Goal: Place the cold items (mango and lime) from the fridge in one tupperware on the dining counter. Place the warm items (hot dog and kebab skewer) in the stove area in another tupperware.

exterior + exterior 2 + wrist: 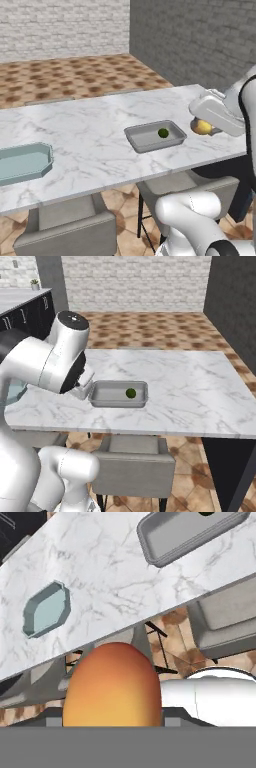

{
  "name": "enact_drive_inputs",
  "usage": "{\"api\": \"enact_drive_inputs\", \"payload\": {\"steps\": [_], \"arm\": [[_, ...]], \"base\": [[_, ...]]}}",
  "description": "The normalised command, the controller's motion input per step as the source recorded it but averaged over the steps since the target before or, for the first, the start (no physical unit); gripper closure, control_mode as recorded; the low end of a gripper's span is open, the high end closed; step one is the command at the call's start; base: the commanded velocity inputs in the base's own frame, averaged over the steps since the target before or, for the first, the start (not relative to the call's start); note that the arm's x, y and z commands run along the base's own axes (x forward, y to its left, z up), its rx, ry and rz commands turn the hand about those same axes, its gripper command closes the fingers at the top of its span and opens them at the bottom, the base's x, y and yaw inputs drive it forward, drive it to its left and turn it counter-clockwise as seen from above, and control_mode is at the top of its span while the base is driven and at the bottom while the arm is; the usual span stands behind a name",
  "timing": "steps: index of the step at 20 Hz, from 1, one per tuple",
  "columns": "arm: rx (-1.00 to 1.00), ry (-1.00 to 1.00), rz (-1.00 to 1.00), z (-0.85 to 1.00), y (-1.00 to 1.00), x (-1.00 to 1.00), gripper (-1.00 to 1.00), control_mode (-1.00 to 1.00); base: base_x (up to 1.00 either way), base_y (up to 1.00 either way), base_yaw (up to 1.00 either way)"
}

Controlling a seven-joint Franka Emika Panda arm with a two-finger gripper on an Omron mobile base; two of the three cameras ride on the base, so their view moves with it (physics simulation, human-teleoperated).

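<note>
- The gripper (204,128) is clamped on the mango (202,127), which hangs above the near right part of the marble dining counter (90,135), just right of the grey tupperware (148,142).
- In the hand view the mango (112,686) fills the lower centre, held between the fingers; the fingertips themselves show at either side of the fruit.
- The lime (163,133) already lies inside the grey tupperware, near its far right part. The right base view shows the same: the lime (131,393) sits in the tray (102,398).
- A second, pale blue-green tupperware (42,167) stands well apart at the left of the counter and appears empty.
- Progress, as judged: one cold item is placed; the mango is in transit and not yet over the tray.
- Remaining, as judged: carry the mango over the grey tupperware, release it beside the lime, then fetch the hot dog and the kebab skewer for the other container.
</note>
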Motion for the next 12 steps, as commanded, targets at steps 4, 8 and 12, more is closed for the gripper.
{"api": "enact_drive_inputs", "payload": {"steps": [4,8,12], "arm": [[-0.21,0.12,0.04,-0.46,0.0,0.76,1.0,-1.0],[-0.3,0.02,0.0,-0.46,0.01,0.61,1.0,-1.0],[-0.28,0.0,0.0,-0.45,0.0,0.63,1.0,-1.0]], "base": [[0.0,0.0,0.0],[0.0,0.0,0.0],[0.0,0.0,0.0]]}}
